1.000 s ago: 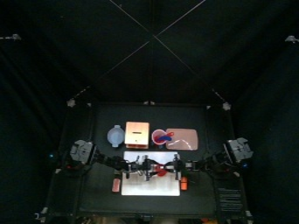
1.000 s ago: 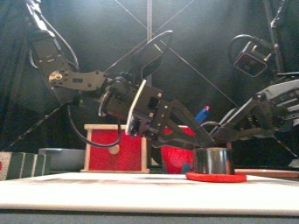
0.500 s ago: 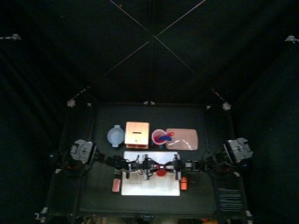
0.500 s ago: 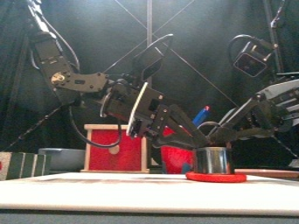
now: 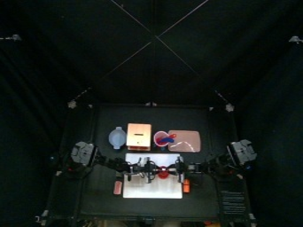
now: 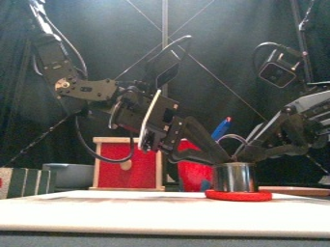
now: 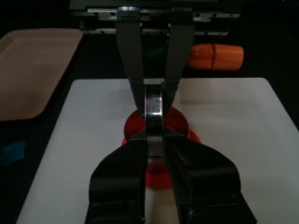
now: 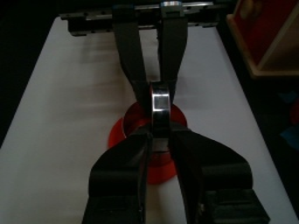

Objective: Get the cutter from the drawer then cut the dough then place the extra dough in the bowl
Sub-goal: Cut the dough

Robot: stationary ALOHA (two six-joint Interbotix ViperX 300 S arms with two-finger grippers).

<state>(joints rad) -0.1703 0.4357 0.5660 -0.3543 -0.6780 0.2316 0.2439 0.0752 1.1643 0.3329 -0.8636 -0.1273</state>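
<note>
Cutter (image 6: pixel 234 178) is out of the drawer, standing on red dough (image 6: pixel 240 196) mid white cutting board (image 5: pixel 148 188); cut prob. underway. L gripper (image 7: pixel 153 136) & R gripper (image 8: pixel 159 127) each pinch the cutter's handle from opp. sides. Scrap dough not yet moved. Behind board: wooden box (image 6: pixel 126 164), red cup (image 6: pixel 194 176), bowl (image 5: pixel 116 136); path looks clear.

Cutter (image 6: pixel 234 178) on dough (image 6: pixel 240 195), on board (image 5: pixel 154 190)
</note>
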